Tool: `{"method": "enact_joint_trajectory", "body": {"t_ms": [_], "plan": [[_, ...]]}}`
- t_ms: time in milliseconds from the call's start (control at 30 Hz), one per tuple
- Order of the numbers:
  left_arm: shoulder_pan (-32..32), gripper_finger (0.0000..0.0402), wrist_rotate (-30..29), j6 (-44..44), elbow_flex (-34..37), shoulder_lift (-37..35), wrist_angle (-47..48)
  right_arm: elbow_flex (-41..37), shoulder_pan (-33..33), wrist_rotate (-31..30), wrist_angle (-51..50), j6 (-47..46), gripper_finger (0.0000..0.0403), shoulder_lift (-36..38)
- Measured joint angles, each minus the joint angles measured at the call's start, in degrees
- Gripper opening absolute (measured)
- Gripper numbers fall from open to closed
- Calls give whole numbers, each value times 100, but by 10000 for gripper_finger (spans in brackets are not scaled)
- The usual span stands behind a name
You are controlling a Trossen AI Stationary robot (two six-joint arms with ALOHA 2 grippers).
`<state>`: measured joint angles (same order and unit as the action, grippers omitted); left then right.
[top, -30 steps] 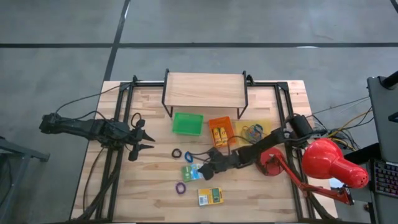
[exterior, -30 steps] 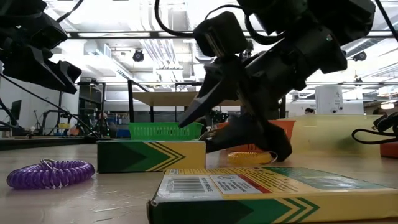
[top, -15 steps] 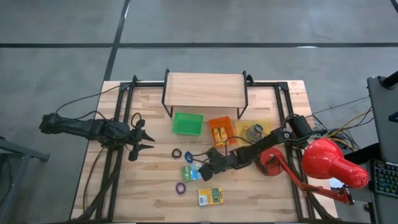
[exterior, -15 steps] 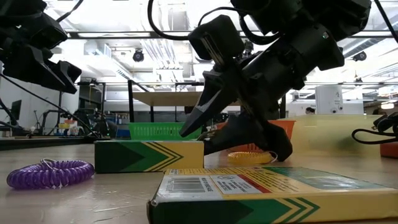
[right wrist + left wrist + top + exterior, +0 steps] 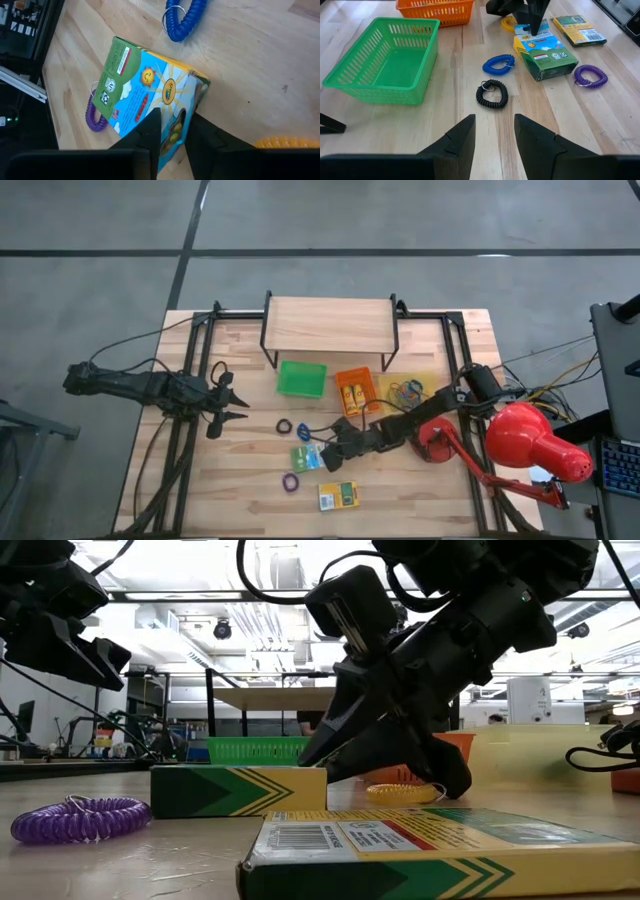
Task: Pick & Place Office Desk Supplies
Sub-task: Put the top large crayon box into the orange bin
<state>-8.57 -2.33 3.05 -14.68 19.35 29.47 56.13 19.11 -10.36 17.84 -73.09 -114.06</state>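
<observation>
A blue, green and yellow printed box lies flat on the table at mid-front, and my right gripper is shut on its right end, reaching in from the right. A second flat box lies nearer the front edge. Loose coil bands lie around them: purple, blue, black and a yellow one by the gripper. My left gripper waits open above the table's left part, touching nothing. My right gripper has the printed box by the end nearest the arm. One finger lies over the printed top face, the other against the side face. The fingers slant down from the table's right. The box lies flat on the table.
Green, orange and yellow trays stand in a row at mid-table, in front of a wooden shelf. A big red lamp stands at the right, its base under my right arm. Bare wood lies at front left.
My right gripper has stayed in place while its fingers have come together on the end of the printed box. The box still lies flat on the table.
</observation>
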Motion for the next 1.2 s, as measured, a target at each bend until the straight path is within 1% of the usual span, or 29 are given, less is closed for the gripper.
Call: {"method": "enact_joint_trajectory", "body": {"t_ms": [400,767,1200], "plan": [[-1,143,0,0,0,0,0,-5,-5,-30,-1,238,12,4],[-1,142,2,0,0,0,2,-21,-7,-30,-28,496,8,120],[1,142,0,0,0,0,3,-21,-4,-183,-95,1093,8,696]]}}
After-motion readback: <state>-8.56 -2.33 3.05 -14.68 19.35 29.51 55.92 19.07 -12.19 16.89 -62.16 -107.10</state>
